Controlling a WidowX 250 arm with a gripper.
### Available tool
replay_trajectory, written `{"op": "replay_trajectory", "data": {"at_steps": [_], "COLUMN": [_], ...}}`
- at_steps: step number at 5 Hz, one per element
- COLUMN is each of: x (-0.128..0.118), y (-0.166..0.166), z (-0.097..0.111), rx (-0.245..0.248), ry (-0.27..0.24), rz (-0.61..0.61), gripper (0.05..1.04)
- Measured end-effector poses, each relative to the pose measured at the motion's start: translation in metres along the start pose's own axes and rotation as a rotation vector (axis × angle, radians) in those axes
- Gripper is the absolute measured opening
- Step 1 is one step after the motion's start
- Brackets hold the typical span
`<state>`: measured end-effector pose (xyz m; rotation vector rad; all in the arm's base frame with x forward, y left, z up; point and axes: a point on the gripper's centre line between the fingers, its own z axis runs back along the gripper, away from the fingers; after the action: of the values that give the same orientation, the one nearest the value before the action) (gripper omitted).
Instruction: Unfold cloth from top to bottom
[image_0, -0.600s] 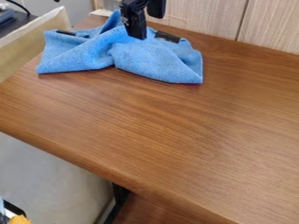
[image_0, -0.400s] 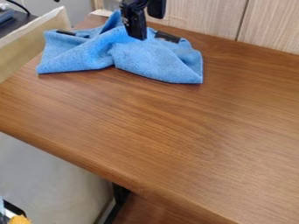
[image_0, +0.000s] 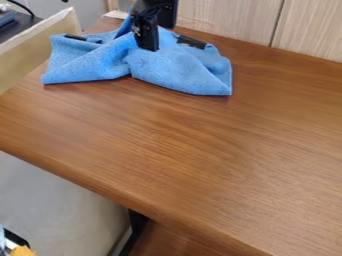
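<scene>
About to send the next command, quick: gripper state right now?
Gripper: open, its fingers apart, at the crumpled blue cloth; whether it touches the cloth can't be told.

On my feed I see a brown wood-grained counter (image_0: 187, 155), its near edge slanting from nine o'clock down to five. Toward eleven o'clock, I've got the blue cloth (image_0: 177, 72) lying on it, bunched and folded over itself.

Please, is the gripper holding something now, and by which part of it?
Nothing appears held: the gripper is open at the far part of the blue cloth.
</scene>
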<state>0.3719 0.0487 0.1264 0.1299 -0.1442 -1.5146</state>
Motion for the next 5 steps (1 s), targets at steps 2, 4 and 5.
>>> {"op": "replay_trajectory", "data": {"at_steps": [2, 4, 5], "x": [-0.016, -0.039, -0.043], "y": [0.014, 0.017, 0.016], "z": [-0.003, -0.016, -0.018], "rx": [0.012, -0.022, -0.03], "ry": [0.012, 0.032, 0.031], "rz": [0.055, 0.118, 0.131], "gripper": [1.0, 1.0, 0.964]}}
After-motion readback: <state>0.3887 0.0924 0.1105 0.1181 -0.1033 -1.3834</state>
